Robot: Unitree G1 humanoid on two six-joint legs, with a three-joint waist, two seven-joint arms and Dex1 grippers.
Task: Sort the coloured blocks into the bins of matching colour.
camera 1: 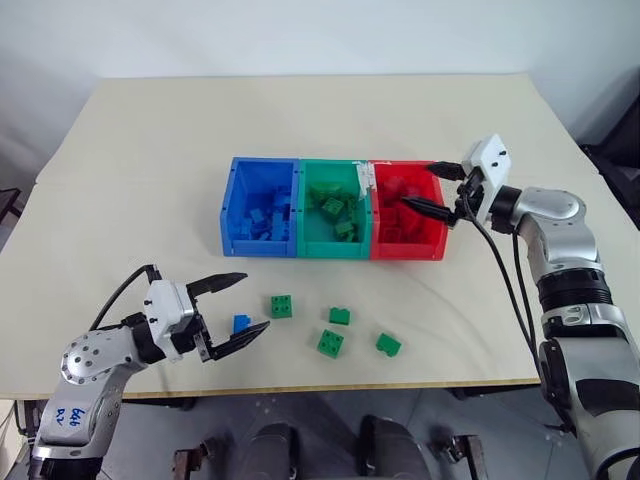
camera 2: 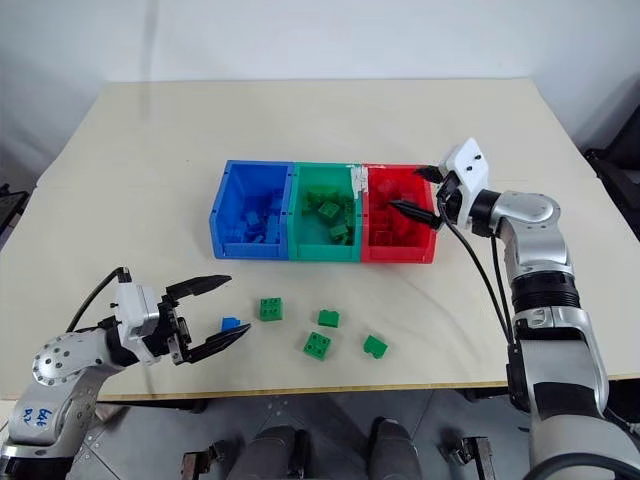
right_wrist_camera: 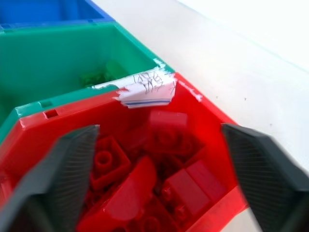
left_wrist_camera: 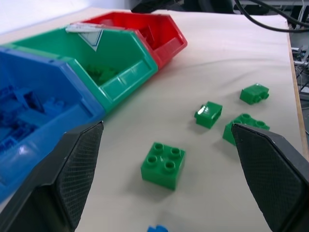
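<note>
A pale table (camera 1: 150, 150) takes up most of the head views, and the 3 joined bins sit just above the middle of the frame: the blue bin (camera 1: 236, 215) on the left, the green bin (camera 1: 326, 242) in the centre and the red bin (camera 1: 432, 240) on the right, each holding bricks of its own colour. A scrap of white paper (right_wrist_camera: 145, 89) is stuck on the rim between the green and red bins. The right gripper (camera 1: 433, 187) hangs at the red bin's right edge, right of centre, its fingers spread wide and grasping nothing, with red bricks (right_wrist_camera: 145, 179) lying below them in the wrist view. The left gripper (camera 1: 232, 310) sits in the lower left, likewise spread wide and empty, a small blue brick (camera 1: 241, 323) lying on the table between its fingertips. 4 green bricks (camera 1: 330, 342) are scattered on the table in the lower centre, below the bins and to the right of that gripper.
</note>
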